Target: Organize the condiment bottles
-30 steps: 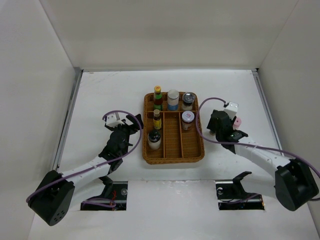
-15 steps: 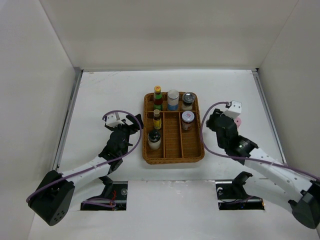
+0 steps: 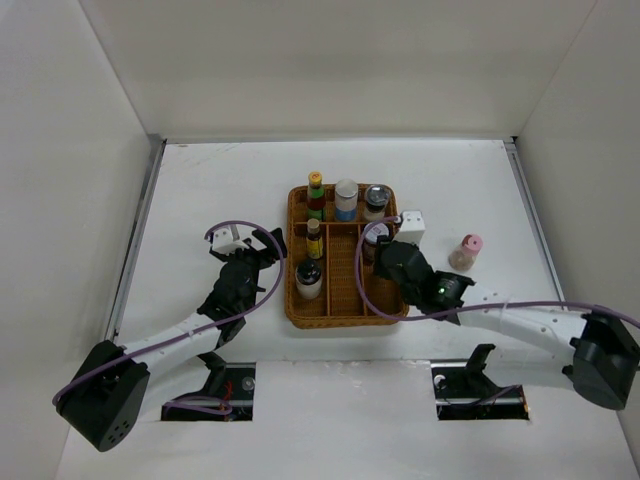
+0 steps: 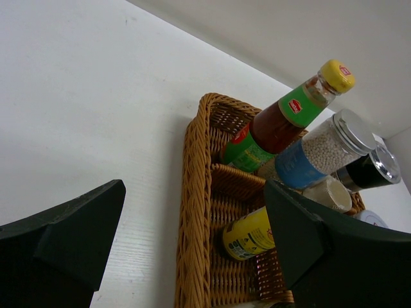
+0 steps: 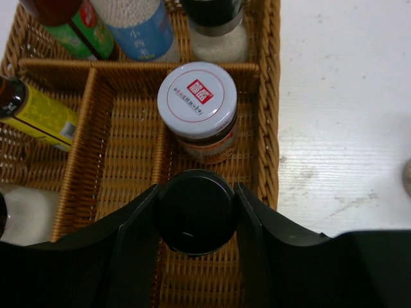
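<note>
White desk (image 3: pixel 200 180), boxed in by white walls; everything is gathered near its middle.

Left side: the left pincer (image 3: pixel 268 250) is held just beside the left rim of the wicker tray (image 3: pixel 346 319). Its fingers are spread wide apart, with nothing between them.

Tray contents, noted left to right:
- Back row: tall yellow-capped sauce bottle (image 3: pixel 316 196), white-capped blue-labelled bottle (image 3: pixel 346 200) and silver-lidded bottle (image 3: pixel 376 200), packed close together.
- Left lane: smaller yellow-capped bottle (image 3: pixel 314 238), with the squat dark-and-white bottle (image 3: pixel 308 280) nearer the arms.
- Middle lane: no bottle is seen.
- Right lane: grey-lidded jar (image 5: pixel 197 102), set toward the back.

The right pincer (image 5: pixel 196 192) is positioned over the right lane, just on the near side of the grey-lidded jar. It is clamped on both sides of a black-topped bottle (image 5: pixel 194 218). Only the round top is shown, so the body cannot be made out. Whether the base rests on the wicker cannot be told either.

Farther right: the pink-capped bottle (image 3: pixel 466 250) is stood upright on bare desk, well apart from the tray and touched by nothing.

Progress is judged late. Six bottles are housed and one is held at the tray. The pink-capped one is left to be brought in.
</note>
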